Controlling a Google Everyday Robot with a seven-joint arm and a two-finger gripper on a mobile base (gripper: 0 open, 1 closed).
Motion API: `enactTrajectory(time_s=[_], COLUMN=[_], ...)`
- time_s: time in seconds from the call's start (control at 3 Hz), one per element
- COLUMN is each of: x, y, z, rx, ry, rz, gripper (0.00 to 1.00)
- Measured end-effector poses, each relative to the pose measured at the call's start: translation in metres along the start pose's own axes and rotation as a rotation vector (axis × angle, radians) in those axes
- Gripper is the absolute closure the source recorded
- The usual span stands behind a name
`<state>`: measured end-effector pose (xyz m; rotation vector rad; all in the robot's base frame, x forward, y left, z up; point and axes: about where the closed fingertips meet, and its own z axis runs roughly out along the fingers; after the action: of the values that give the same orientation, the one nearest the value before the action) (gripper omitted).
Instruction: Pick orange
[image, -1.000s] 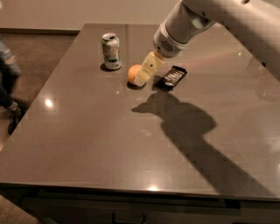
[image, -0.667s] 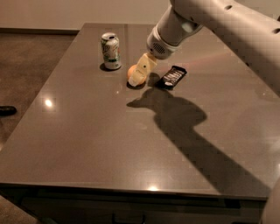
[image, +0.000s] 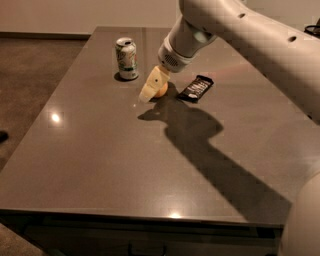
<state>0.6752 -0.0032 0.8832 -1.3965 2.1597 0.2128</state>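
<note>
The orange (image: 161, 90) sits on the dark table (image: 100, 150) between the soda can and the snack bar. Only its right side shows; the rest is hidden behind my gripper. My gripper (image: 151, 86), cream-coloured at the tip, reaches down from the upper right and sits right at the orange, low over the table. Whether it touches the fruit I cannot tell.
A green-white soda can (image: 127, 58) stands upright to the left of the orange. A black snack bar wrapper (image: 196, 88) lies to its right. My arm (image: 240, 35) spans the upper right and throws a broad shadow across the table. Carpet floor lies to the left.
My gripper has moved left and down over the orange, which now shows only at its right edge. The orange, can and wrapper have stayed in place.
</note>
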Motion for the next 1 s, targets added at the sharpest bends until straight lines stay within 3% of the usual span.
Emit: enactTrajectory(time_s=[0.33, 0.67, 1.0], x=[-0.0007, 0.0004, 0.0012], y=[0.0004, -0.001, -0.0041], z=[0.0152, 0.0207, 0.0221], rx=[-0.009, -0.016, -0.036], ry=[0.029, 0.045, 0.049], rz=[-0.013, -0.016, -0.017], gripper=[0.02, 0.23, 0.53])
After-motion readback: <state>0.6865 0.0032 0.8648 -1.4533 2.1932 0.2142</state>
